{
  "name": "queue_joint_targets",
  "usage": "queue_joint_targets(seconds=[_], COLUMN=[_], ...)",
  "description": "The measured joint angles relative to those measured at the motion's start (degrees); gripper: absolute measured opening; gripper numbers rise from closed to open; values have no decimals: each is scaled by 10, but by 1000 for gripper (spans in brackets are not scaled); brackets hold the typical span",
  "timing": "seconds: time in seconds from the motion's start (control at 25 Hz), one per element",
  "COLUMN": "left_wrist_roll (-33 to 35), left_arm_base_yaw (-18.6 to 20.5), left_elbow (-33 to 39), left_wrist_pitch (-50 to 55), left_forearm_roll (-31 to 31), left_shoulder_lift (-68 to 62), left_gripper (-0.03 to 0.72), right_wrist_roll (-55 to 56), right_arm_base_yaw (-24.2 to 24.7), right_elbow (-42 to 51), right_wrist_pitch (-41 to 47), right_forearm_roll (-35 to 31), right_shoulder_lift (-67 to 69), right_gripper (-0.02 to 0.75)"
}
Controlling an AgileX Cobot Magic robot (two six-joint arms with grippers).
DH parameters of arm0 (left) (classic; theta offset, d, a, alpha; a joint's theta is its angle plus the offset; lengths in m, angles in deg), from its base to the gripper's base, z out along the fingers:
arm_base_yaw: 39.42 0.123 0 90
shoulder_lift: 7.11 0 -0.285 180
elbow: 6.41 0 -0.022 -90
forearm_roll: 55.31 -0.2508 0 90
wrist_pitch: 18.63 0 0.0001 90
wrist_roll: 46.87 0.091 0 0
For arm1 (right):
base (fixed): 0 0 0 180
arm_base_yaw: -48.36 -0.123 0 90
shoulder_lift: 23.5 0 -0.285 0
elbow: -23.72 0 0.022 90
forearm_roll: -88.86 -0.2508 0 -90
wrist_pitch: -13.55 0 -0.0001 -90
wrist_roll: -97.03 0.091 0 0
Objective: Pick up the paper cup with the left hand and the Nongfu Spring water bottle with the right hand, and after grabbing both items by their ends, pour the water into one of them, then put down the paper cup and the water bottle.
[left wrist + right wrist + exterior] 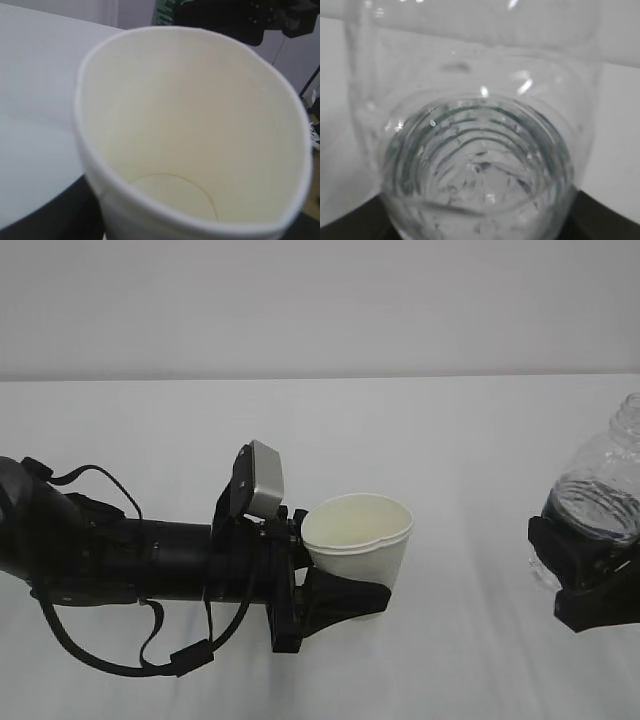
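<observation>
Right, on my ext. cam the left tool [335,595], black two-finger type on the black cabled arm w/ a grey-silver box near the wrist, is clamped round the lower part of the small white paper cup with the rolled rim and cream inside [357,545]. One black finger [345,598] wraps the cup's near side low down; the far finger I can't see. Cup stands upright, mouth up, roughly mid-frame over the white desk [470,440]; whether its base touches the desk I can't tell. From the left wrist cam I look straight down into the cup [195,135]: inside looks dry, round bottom seam visible, rim a bit squeezed out of round.

Right tool [585,585], also black, sits at the right edge of the ext. view, gripping the small clear ribbed plastic bottle around its lower half. Bottle is upright, neck up, no cap seen, partly cut off by the frame edge. Cup and bottle are well apart, bare desk between them.

Right wrist cam looks down through the bottle [475,150]: ribbed rings w/ a green tint, droplets and clear water [480,185] low inside. Black tool parts show at both bottom corners.
</observation>
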Motion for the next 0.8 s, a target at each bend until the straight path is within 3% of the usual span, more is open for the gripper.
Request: queue_joint_targets(seconds=[0.16, 0.44, 0.8], left_wrist_roll=[-2, -33, -51], left_arm_base_yaw=[-6, -49, -51], left_elbow=[-4, -60, -80], left_wrist_pitch=[3, 55, 80], left_forearm_roll=[-3, -17, -20], left_shoulder_lift=[0, 0, 0], left_gripper=[450, 450, 450], right_wrist_roll=[0, 0, -39], right_arm_base_yaw=[0, 0, 0], right_elbow=[-19, -43, -54], right_wrist_pitch=[40, 84, 118], right_forearm_roll=[0, -1, 0], right_shoulder_lift=[0, 0, 0], right_gripper=[429, 429, 429])
